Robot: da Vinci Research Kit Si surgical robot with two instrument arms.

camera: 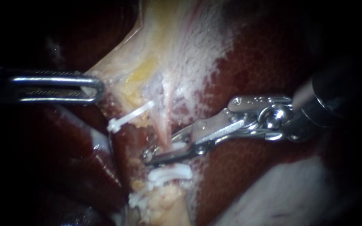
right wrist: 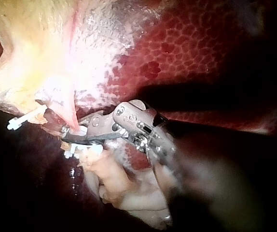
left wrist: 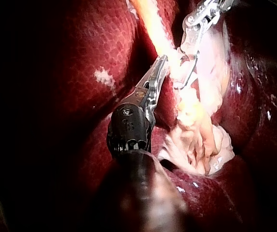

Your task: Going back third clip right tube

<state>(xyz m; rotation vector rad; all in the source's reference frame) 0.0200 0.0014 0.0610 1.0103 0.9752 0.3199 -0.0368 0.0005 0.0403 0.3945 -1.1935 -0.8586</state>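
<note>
The pink right tube [camera: 162, 130] runs down from the pale yellow tissue [camera: 156, 62]. My right instrument [camera: 156, 155] comes in from the right and its jaws straddle this tube, closed around a white clip [camera: 180, 146]. Two more white clips [camera: 168, 173] [camera: 141, 199] sit lower on the same strand. Another white clip [camera: 130, 117] lies on the left tube. My left instrument [camera: 97, 88] is shut on the edge of the pale tissue and holds it taut. In the right wrist view, the right instrument [right wrist: 71, 134] has the clip [right wrist: 79, 129] between its jaws.
Dark red liver [camera: 265, 54] surrounds the field. A pale whitish mass of tissue [camera: 294, 192] lies at the lower right, under the right instrument's shaft. In the left wrist view, the left instrument [left wrist: 161, 63] grips the pale strand beside the right instrument's jaws [left wrist: 189, 72].
</note>
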